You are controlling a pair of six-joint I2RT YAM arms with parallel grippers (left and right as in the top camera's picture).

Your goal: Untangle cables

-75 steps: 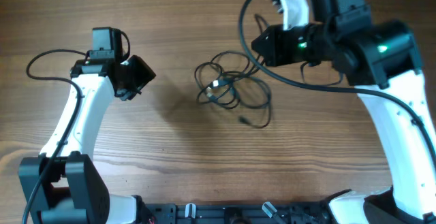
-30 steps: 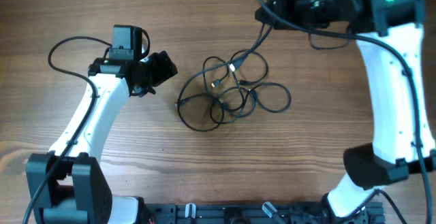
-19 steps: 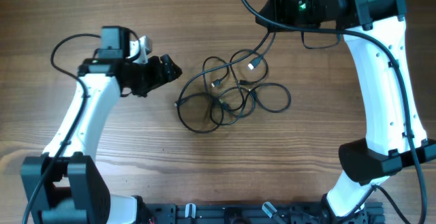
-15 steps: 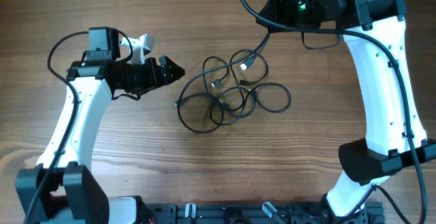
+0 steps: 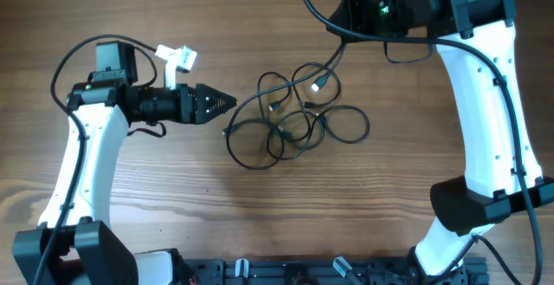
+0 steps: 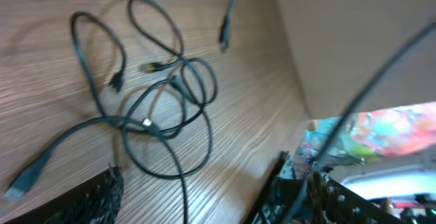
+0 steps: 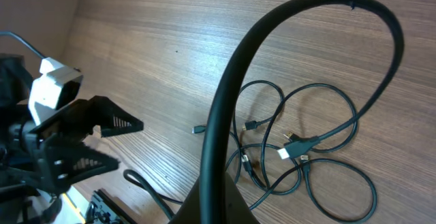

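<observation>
At the left of the table (image 5: pixel 260 224), the left gripper (image 5: pixel 227 103) is held level, its fingers (image 6: pixel 102 193) spread wide. The tips point at the cables (image 5: pixel 290 129), well above the table; they do not touch the nearest loop. The cables sit in a loose tangle of overlapping loops in the middle of the wooden top. Up at the far edge the right gripper (image 5: pixel 338 21) is pinched tight on one strand, which arcs out and drops to a plug (image 7: pixel 294 147) over the heap.
</observation>
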